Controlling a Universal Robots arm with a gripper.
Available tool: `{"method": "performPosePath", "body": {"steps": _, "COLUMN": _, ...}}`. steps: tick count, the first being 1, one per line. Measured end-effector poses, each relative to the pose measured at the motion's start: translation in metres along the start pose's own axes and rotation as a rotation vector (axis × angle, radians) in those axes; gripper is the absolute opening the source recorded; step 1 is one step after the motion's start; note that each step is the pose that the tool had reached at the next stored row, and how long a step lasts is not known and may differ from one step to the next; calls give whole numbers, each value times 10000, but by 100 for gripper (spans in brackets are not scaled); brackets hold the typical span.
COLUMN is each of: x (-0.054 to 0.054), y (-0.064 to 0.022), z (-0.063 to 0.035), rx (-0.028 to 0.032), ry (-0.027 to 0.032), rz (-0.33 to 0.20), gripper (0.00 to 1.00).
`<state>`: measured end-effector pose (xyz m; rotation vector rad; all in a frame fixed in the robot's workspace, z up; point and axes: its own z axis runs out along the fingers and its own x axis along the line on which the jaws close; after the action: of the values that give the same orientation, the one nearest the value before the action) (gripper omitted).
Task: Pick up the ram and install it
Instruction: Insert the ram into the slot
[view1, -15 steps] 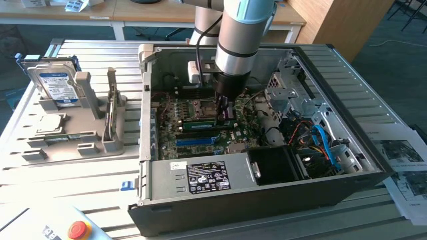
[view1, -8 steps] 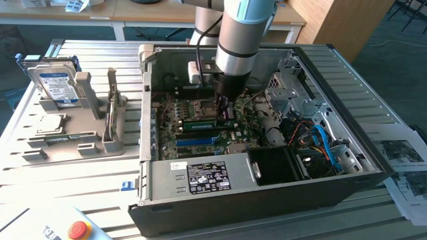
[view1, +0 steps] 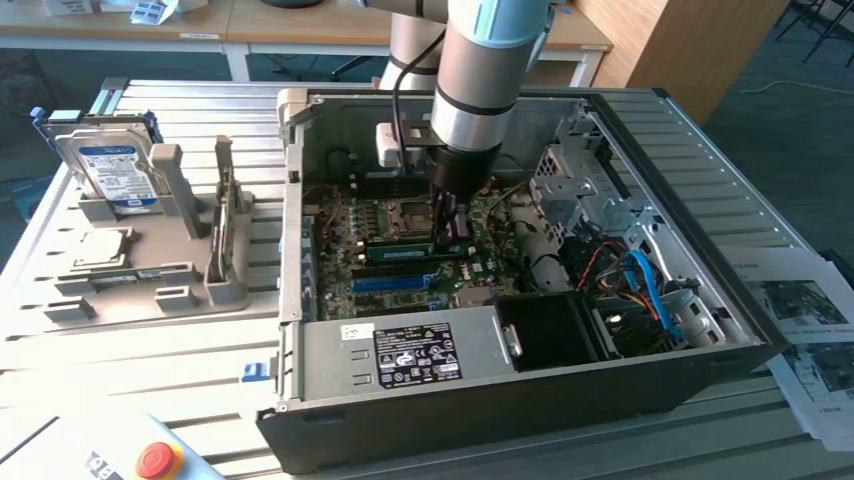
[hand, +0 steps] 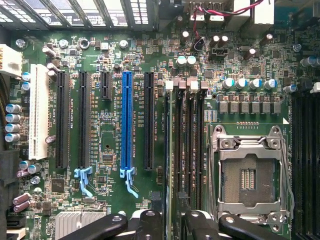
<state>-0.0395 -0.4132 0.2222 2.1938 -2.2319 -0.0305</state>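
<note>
Install step, prob. near done. Ram (view1: 400, 250) upright in slot just beside CPU socket (view1: 411, 212). End effector (hand: 172, 222) spread, astride that slot, pinching nothing. Seating unconfirmed; calls next for latch check and a straight-up exit. Open PC case (view1: 287, 250) on ribbed metal desk (view1: 174, 350); wooden desks (view1: 307, 30) elsewhere in rm.

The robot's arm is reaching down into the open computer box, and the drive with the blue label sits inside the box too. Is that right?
Not quite. The exterior view shows the drive standing in the grey tray outside the computer box, on the exterior view's left, not inside it. The arm does reach down into the open box.
</note>
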Motion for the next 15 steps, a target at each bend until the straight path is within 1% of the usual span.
{"method": "performPosePath", "body": {"steps": 6, "x": 0, "y": 0, "z": -1, "rx": 1, "ry": -3, "rz": 0, "gripper": 25}}
{"method": "performPosePath", "body": {"steps": 15, "x": 0, "y": 1, "z": -59, "rx": 0, "ry": 0, "rz": 0, "gripper": 25}}
